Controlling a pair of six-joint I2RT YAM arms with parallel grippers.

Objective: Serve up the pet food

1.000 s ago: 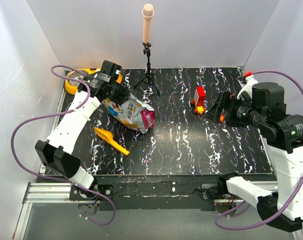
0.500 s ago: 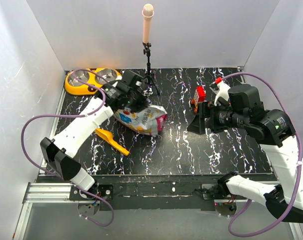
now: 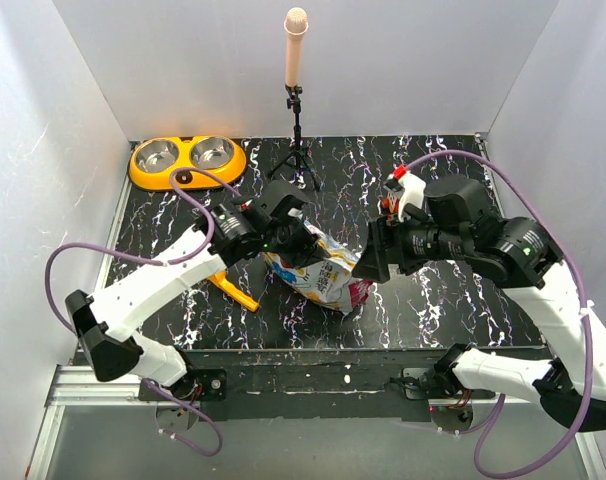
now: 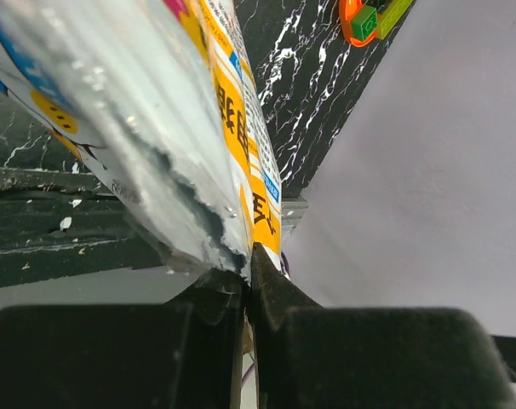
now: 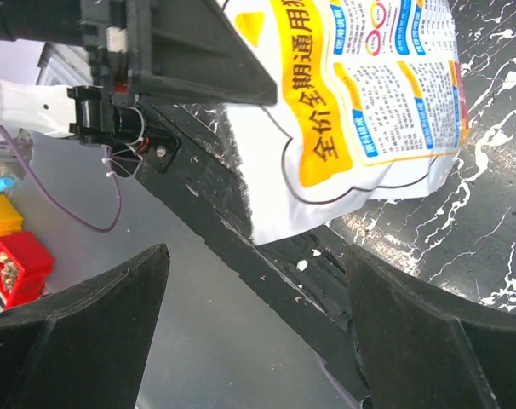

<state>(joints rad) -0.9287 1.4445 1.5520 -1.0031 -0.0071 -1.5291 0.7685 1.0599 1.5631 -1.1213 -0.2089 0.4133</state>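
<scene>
Dragged from table's left toward centre, the pet food bag (image 3: 318, 272) is pinched at its torn edge between the clamped jaws of the left gripper (image 4: 248, 266). The right gripper (image 3: 373, 262), jaws wide and empty, has closed in, with the bag just ahead of its fingertips. No kibble shows in the orange double bowl (image 3: 188, 160), well behind both jaws, and the scoop (image 3: 238, 295) lies untouched, so serving has barely begun.

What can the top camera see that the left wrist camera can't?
Only the top camera shows the orange double bowl, the yellow scoop, the microphone stand and the right claw, open near the pet food bag. The left wrist camera gives a closer view of the left claw pinched shut on the bag's torn edge. Both show the bag and the black marbled table.
</scene>
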